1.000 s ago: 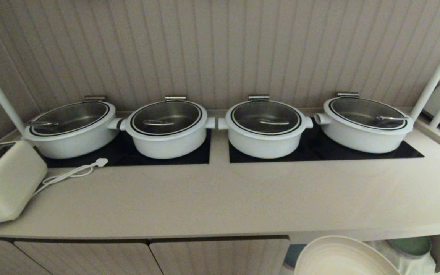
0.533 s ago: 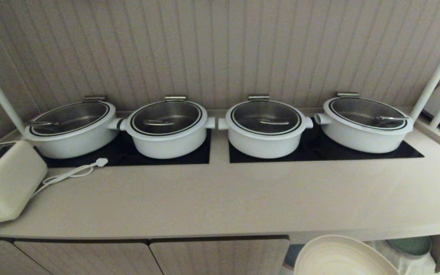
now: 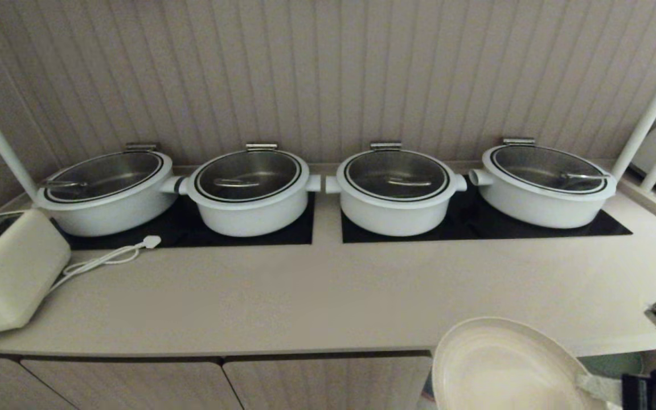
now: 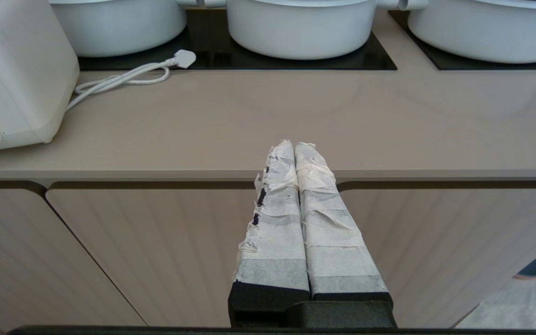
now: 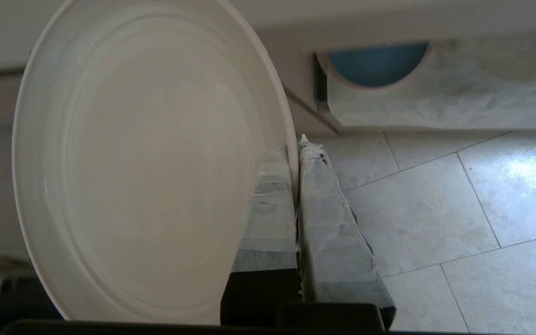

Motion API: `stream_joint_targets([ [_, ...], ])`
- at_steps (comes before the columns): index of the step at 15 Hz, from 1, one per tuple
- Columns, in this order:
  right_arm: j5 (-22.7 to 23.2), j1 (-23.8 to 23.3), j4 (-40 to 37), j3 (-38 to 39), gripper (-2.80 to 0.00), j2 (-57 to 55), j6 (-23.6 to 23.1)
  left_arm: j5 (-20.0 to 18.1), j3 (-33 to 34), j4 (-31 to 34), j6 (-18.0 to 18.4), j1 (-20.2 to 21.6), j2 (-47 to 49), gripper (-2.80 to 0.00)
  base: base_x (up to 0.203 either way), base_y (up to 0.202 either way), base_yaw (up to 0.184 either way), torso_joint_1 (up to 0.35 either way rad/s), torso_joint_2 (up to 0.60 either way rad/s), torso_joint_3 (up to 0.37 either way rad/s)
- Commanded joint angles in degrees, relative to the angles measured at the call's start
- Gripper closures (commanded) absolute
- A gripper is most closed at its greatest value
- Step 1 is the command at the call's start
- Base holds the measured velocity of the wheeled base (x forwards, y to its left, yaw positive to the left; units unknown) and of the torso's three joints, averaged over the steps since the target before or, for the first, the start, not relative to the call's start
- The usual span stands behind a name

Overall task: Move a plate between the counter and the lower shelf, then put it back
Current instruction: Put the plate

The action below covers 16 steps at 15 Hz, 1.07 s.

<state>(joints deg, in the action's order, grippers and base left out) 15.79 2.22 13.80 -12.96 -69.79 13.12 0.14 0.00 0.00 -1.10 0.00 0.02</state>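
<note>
Round cream-beige matte plate (image 3: 499, 370) pinched at its rim by the right gripper (image 5: 296, 153), tilted in front of the long beige counter (image 3: 328, 296) edge (left gripper (image 4: 294, 146) pressed together, parked before the same counter's ribbed cabinet doors (image 4: 156, 251)).

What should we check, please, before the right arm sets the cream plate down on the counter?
1. Right gripper shut on the plate rim: ok.
2. Plate above the counter edge: not ok, it overlaps the front edge only partly.
3. Bare landing spot in front of the pots: ok.
4. White cable far from the plate: ok.
5. Left gripper parked below the counter's front, out of the way: ok.
6. Plate level: not ok, it is tilted.
</note>
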Motion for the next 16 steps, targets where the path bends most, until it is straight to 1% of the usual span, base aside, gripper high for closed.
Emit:
stream_joint_targets([
  [1, 0.1, -1.2, 0.1, -4.2, 0.0, -6.2, 0.1, 0.0, 0.0, 0.0, 0.0, 0.0, 0.0, 0.0, 0.0, 0.0, 0.0, 0.0, 0.0, 0.0],
  [4, 0.1, -2.1, 0.4, -11.2, 0.0, -15.0, 0.0, 0.0, 0.0, 0.0, 0.0, 0.0, 0.0, 0.0, 0.0, 0.0, 0.0, 0.0, 0.0, 0.0],
  [11, 0.1, -2.6, 1.1, -32.3, 0.0, -40.1, -0.2, 0.0, 0.0, 0.0, 0.0, 0.0, 0.0, 0.0, 0.0, 0.0, 0.0, 0.0, 0.0, 0.0],
  [16, -1.2, -2.6, 3.8, -47.2, 0.0, -54.7, 3.9, 0.0, 0.0, 0.0, 0.0, 0.0, 0.0, 0.0, 0.0, 0.0, 0.0, 0.0, 0.0, 0.0],
])
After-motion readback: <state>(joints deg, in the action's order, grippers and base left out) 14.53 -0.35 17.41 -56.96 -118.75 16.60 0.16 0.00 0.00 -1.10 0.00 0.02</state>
